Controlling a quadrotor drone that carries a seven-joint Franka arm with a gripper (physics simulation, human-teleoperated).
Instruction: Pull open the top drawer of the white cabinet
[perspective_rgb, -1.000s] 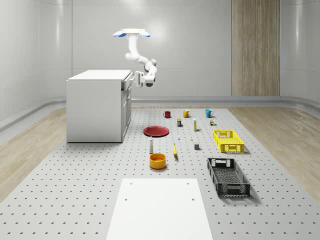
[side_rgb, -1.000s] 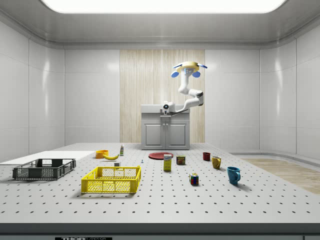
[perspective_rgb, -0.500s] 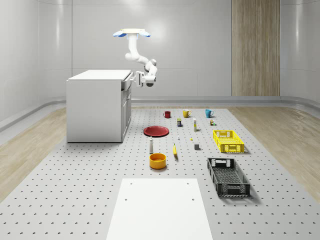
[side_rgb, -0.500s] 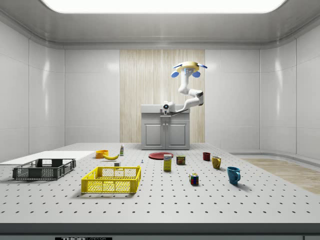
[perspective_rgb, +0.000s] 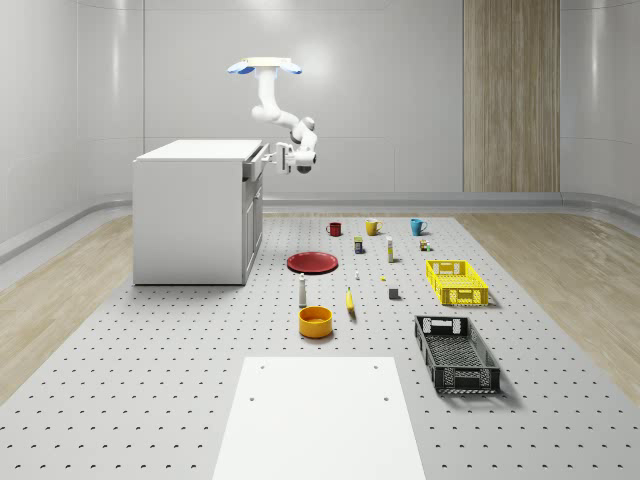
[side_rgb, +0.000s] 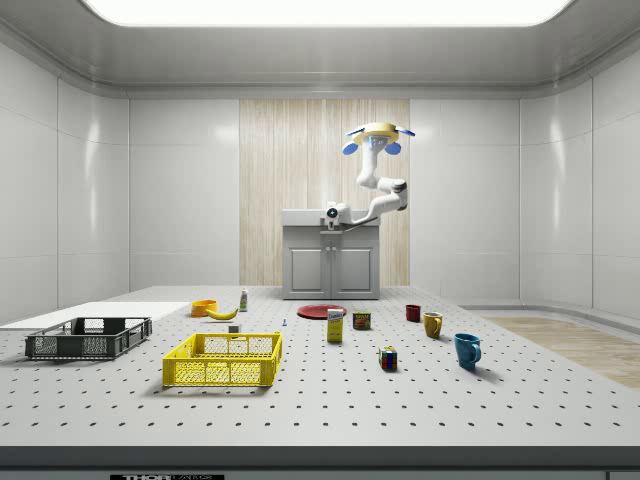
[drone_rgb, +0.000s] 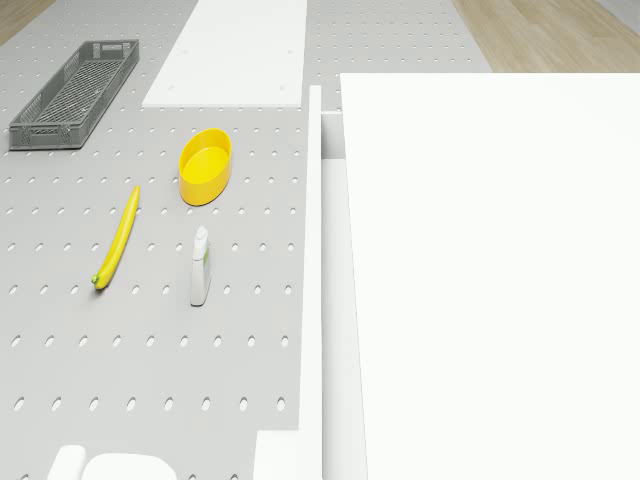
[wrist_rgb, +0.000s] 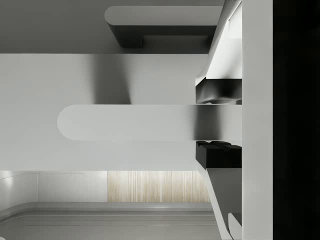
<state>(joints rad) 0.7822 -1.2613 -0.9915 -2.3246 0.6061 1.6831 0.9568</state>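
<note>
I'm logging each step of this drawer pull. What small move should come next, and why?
Probably keep pulling straight away from the white cabinet. The end effector is clamped on the drawer handle, and the top drawer shows just a narrow gap in the drone view.

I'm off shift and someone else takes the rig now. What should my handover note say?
Tool: pads closed on the top drawer handle.
Drone: hovers in front of the white cabinet, above its top edge.
Done: handle grasped; top drawer stands out slightly from the cabinet front in the drone view.
Left: pull the drawer fully open, then release.
</note>
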